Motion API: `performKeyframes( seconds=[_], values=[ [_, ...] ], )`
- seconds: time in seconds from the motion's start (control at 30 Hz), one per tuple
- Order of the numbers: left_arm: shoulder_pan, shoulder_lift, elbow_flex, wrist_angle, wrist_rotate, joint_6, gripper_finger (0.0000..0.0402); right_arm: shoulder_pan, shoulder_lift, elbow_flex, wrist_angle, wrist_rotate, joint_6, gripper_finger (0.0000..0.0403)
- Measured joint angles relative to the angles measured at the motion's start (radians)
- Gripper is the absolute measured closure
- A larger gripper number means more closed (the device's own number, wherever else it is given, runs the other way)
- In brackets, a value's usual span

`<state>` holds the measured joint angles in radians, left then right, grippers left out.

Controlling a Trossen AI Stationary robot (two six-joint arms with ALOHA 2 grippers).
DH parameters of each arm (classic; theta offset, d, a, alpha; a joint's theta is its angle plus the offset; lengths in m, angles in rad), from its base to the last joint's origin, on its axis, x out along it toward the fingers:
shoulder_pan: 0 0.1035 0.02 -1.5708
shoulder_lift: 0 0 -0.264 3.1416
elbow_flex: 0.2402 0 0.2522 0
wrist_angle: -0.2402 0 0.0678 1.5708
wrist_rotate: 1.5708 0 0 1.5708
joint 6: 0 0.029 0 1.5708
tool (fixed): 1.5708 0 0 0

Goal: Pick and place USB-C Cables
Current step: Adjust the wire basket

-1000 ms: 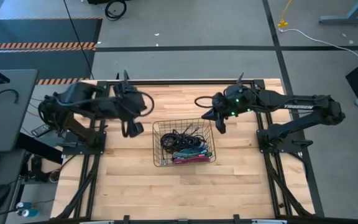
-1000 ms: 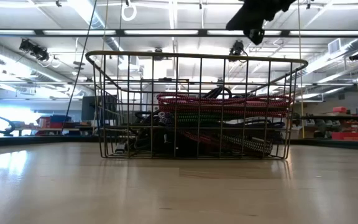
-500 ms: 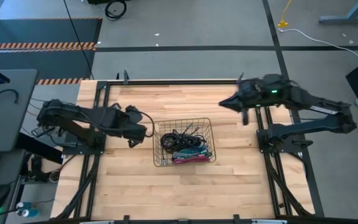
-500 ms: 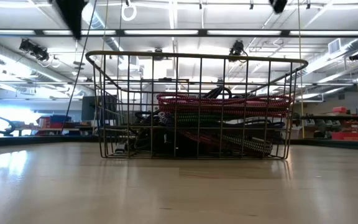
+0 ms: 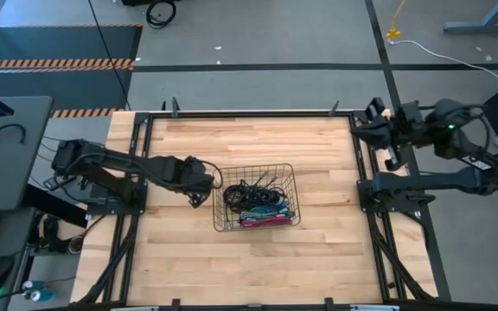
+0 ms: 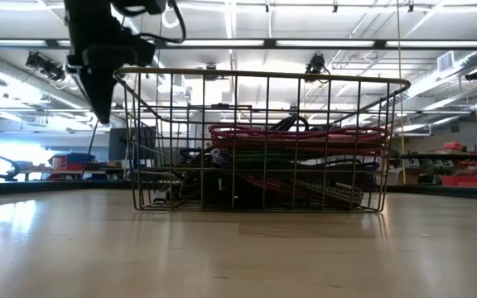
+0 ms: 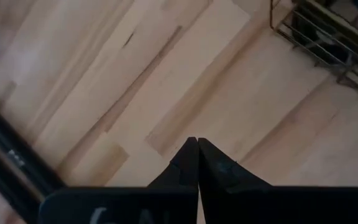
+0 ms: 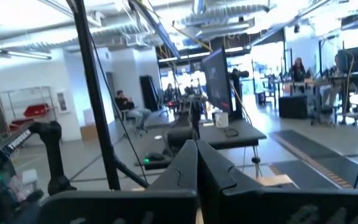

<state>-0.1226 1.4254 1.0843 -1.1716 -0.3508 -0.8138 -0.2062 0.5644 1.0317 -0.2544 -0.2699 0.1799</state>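
USB-C cables lie heaped inside the wire basket at the centre of the high view; black coils fill the upper part of the heap, teal, green and magenta bundles lie along the lower edge; in the low view the cables show through the basket's mesh, red-pink and green strands stacked over dark ones, the basket standing on the wooden table at mid-frame.

Left gripper sits just left of the basket in the high view, fingers pinched together with nothing between them; the left wrist view shows the two dark fingers meeting at a point above bare table, a corner of the basket at the upper right of that frame; in the low view the same gripper hangs at the upper left, tip pointing down beside the basket's rim, apart from the tabletop.

Right gripper is at the upper right of the high view, over the table's far right edge, well apart from the basket; its fingers are pressed together and empty in the right wrist view, pointing out into the room; people sit and stand far back there.
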Motion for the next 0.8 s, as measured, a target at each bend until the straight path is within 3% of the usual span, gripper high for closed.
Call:
performKeyframes(
  seconds=[0.4, 0.8],
  values=[
    [0.09, 0.002, -0.064, 0.297, 0.108, 0.104, 0.0401, 0.0, -0.022, 0.0, -0.019, 0.001, 0.0, 0.0403],
    [0.135, 0.002, -0.064, 0.381, 0.14, 0.155, 0.0401, 0.0, -0.024, 0.0, -0.019, -0.005, 0.0, 0.0403]
  ],
)
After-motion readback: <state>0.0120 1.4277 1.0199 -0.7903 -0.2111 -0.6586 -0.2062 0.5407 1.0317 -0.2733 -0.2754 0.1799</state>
